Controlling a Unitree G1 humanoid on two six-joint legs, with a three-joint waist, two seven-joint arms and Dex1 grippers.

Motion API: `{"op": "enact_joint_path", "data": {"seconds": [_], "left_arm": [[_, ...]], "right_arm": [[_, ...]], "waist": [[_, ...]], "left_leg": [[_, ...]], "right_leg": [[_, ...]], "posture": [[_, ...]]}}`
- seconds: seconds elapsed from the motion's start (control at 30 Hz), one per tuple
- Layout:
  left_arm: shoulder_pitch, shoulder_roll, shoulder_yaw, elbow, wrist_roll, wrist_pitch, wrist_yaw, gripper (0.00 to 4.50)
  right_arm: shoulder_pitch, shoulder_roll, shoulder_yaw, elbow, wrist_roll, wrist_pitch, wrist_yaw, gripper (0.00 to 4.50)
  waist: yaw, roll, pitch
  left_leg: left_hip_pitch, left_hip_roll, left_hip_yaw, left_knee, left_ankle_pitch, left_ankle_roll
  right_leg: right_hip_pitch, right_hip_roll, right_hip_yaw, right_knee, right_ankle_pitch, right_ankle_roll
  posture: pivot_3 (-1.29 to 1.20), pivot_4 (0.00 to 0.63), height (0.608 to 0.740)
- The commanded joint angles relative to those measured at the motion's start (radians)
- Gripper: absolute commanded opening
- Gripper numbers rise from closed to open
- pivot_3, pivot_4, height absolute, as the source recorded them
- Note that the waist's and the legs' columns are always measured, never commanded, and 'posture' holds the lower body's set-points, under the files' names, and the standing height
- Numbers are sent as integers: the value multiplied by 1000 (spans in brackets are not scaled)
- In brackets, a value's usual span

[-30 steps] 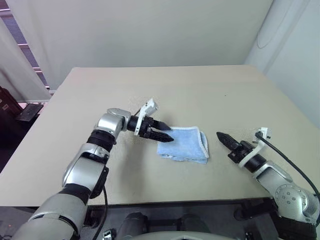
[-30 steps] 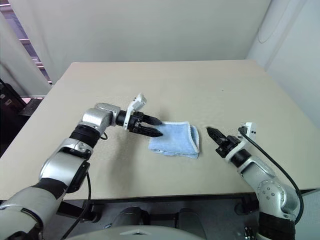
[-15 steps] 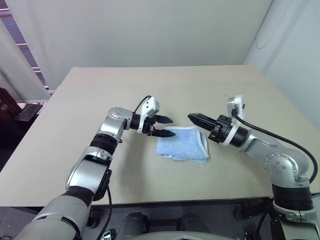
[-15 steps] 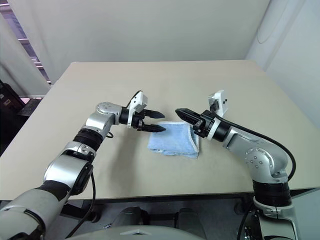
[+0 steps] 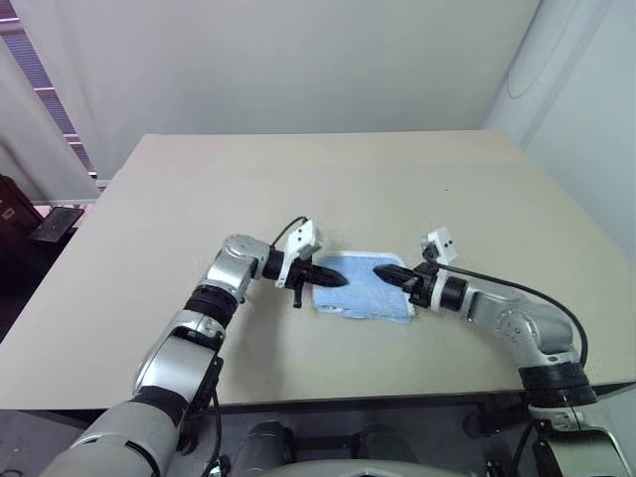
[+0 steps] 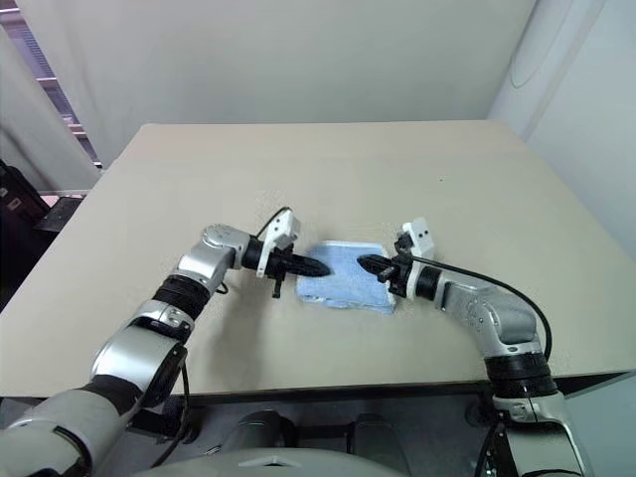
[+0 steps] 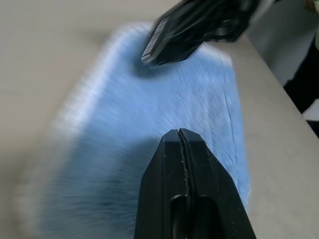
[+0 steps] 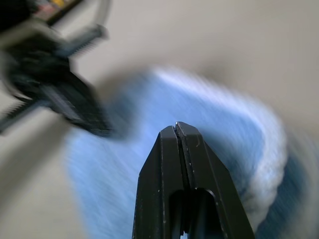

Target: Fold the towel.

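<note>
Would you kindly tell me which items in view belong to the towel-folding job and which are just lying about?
Part of the job:
- light blue terry-cloth towel with a white stitched border, lying folded
- left tool, shut, over the towel's left edge
- right tool, shut, over the towel's right part

Just there:
- beige flat table
- dark equipment off the table's left side

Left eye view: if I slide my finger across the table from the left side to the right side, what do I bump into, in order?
Left hand with its black fingers shut → light blue towel lying folded on the table → right hand, shut too, reaching over the towel from the right.
</note>
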Motion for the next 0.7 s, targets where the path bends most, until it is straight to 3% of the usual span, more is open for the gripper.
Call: {"op": "enact_joint_path", "data": {"seconds": [0.03, 0.23, 0.53, 0.6, 0.7], "left_arm": [[-22, -45, 5, 66, 21, -44, 49, 27], [-43, -97, 9, 174, 49, -78, 69, 27], [-79, -31, 88, 137, -5, 10, -17, 27], [-88, -13, 111, 123, -25, 32, -25, 0], [-82, 35, 130, 62, -51, 70, -81, 875]], "right_arm": [[7, 15, -12, 48, -53, -53, -5, 0], [73, 15, 43, 97, -158, -102, 4, 0], [97, 32, -120, -59, -5, -59, 28, 0], [105, 28, -156, -87, 34, -37, 33, 591], [129, 21, -219, -137, 101, 27, 26, 1620]], "waist": [[-1, 0, 0], [1, -1, -2], [-2, -2, -3], [-3, -2, -3], [-3, -2, -3]], "left_leg": [[0, 0, 0, 0, 0, 0], [2, 0, 0, 0, 0, 0], [3, 0, 0, 0, 0, 0], [2, 1, -1, 0, 0, 0], [1, 1, -1, 0, 0, 0]], "right_leg": [[0, 0, 0, 0, 0, 0], [2, 0, 0, 0, 1, 1], [3, -1, 0, 0, -1, -2], [2, -1, 0, 0, -1, -2], [2, -1, 0, 0, -1, -2]], "posture": [[0, 0, 740], [0, 0, 740], [0, 0, 740], [0, 0, 740], [0, 0, 740]]}}
